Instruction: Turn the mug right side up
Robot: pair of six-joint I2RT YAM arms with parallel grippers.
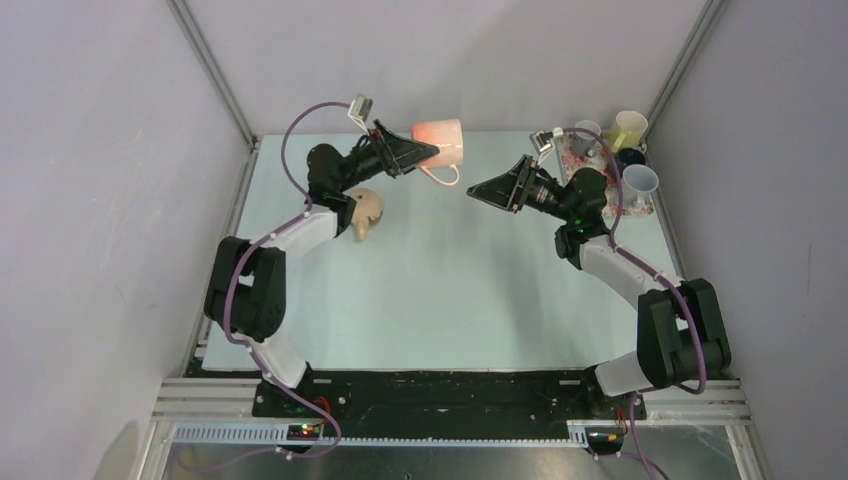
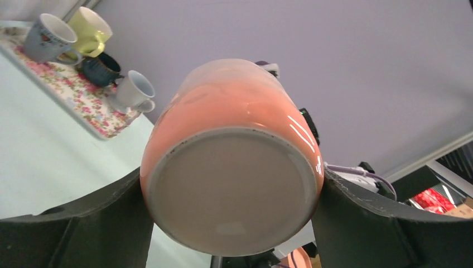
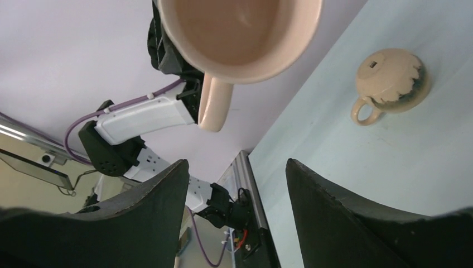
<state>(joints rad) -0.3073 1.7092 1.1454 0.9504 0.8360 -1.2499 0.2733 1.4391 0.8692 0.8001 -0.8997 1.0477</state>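
Observation:
A salmon-pink mug [image 1: 445, 142] is held in the air over the far middle of the table, lying on its side with its handle hanging down. My left gripper [image 1: 425, 151] is shut on its body near the base. In the left wrist view the mug's pale base [image 2: 231, 187] fills the space between both fingers [image 2: 89, 223]. My right gripper [image 1: 480, 188] is open and empty, just right of the mug and pointing at its mouth. In the right wrist view the mug's open mouth [image 3: 240, 28] and handle [image 3: 212, 103] show above the spread gripper [image 3: 237, 167].
A round beige mug [image 1: 366, 212] lies on the table beside the left arm, and it also shows in the right wrist view [image 3: 390, 81]. A floral tray [image 1: 572, 158] at the far right corner carries several mugs [image 1: 640, 182], also seen in the left wrist view [image 2: 134, 92].

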